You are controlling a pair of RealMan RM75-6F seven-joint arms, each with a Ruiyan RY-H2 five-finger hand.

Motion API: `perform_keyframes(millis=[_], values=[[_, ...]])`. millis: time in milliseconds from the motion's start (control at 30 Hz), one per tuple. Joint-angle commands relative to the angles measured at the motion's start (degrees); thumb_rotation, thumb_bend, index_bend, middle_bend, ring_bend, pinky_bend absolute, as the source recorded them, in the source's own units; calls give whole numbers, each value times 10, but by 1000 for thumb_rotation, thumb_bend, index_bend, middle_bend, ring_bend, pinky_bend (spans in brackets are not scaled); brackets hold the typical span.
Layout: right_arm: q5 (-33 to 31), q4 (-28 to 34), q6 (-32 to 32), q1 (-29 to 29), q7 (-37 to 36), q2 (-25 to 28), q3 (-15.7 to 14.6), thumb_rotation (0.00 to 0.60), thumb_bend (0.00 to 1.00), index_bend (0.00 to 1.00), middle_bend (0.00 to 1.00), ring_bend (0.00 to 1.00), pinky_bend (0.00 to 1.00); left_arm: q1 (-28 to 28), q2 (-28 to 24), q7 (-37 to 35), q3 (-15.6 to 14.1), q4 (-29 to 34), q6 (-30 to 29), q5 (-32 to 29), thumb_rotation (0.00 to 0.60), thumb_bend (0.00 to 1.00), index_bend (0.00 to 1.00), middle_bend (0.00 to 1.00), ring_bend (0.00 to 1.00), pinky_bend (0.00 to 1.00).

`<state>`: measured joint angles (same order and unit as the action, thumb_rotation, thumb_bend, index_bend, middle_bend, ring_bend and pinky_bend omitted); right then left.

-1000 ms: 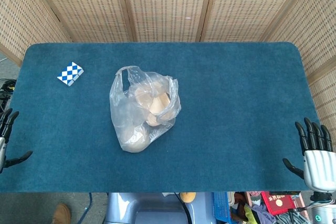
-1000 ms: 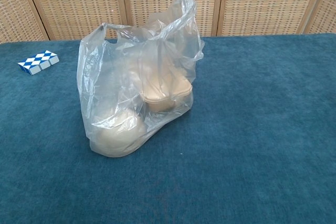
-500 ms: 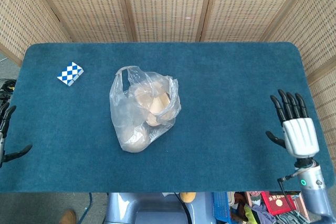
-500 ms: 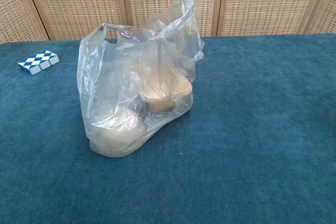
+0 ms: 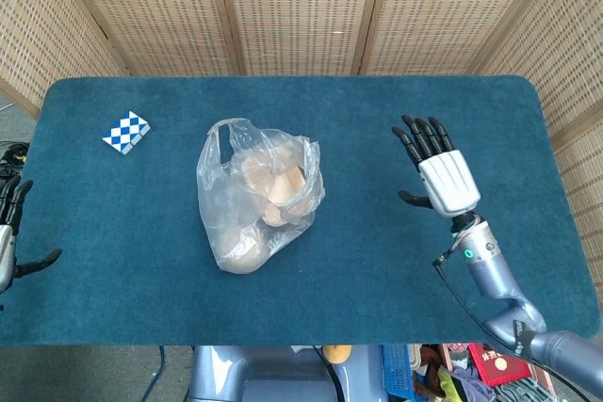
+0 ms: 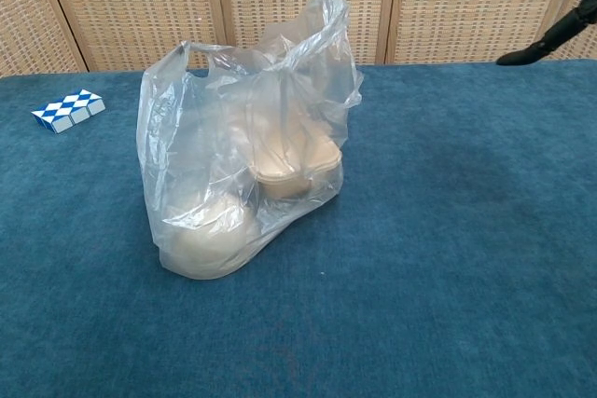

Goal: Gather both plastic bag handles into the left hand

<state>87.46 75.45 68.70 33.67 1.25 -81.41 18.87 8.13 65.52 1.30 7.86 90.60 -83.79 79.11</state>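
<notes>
Bag [image 5: 256, 197] sits left of centre on the table [image 5: 396, 298], upright and slumped, both handles loose at the top: one loop at upper left of the bag [image 5: 220, 138], the other bunched toward the upper right. Neither hand touches it.

My right hand [image 5: 441, 172] hovers right of centre in the head view, fingers [image 5: 415, 136] spread and pointing at the far edge, thumb out toward the bag, nothing held. There's a wide strip of bare blue cloth between it and the bag. In the chest view only a dark finger [image 6: 546, 44] and a bit of the hand poke in at the top right corner; the rest is cut off.

My left hand [image 5: 9, 237] is at the left frame edge, by the table's left edge, mostly cropped. What shows is fingers apart and empty. It's well apart from the bag, open cloth between.

Checkered block [image 5: 126, 131] sits in the upper left, near the far-left corner, away from everything.

Wicker screens [image 5: 301, 7] stand close behind the far edge and along both sides.

Inside the bag, a tan tub [image 6: 289, 167] and a pale rounded lump [image 6: 207, 241] at the bottom; film glare blurs both, so I can't tell what they are.
</notes>
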Motion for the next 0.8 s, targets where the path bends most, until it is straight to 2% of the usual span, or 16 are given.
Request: perform_keyframes(millis=[33, 500, 800], values=[[-8, -50, -1, 44, -35, -60, 14, 600, 0, 0, 0, 0, 1, 2, 2, 0, 3, -1, 3, -6, 600, 80, 0, 0, 0, 0], [-38, -92, -18, 116, -48, -133, 33, 600, 0, 0, 0, 0, 1, 9, 4, 5, 8, -7, 19, -24, 600, 83, 0, 0, 0, 0], [-79, -99, -38, 178, -32, -186, 70, 600, 0, 0, 0, 0, 1, 15, 5, 6, 10, -13, 33, -34, 600, 81, 0, 0, 0, 0]])
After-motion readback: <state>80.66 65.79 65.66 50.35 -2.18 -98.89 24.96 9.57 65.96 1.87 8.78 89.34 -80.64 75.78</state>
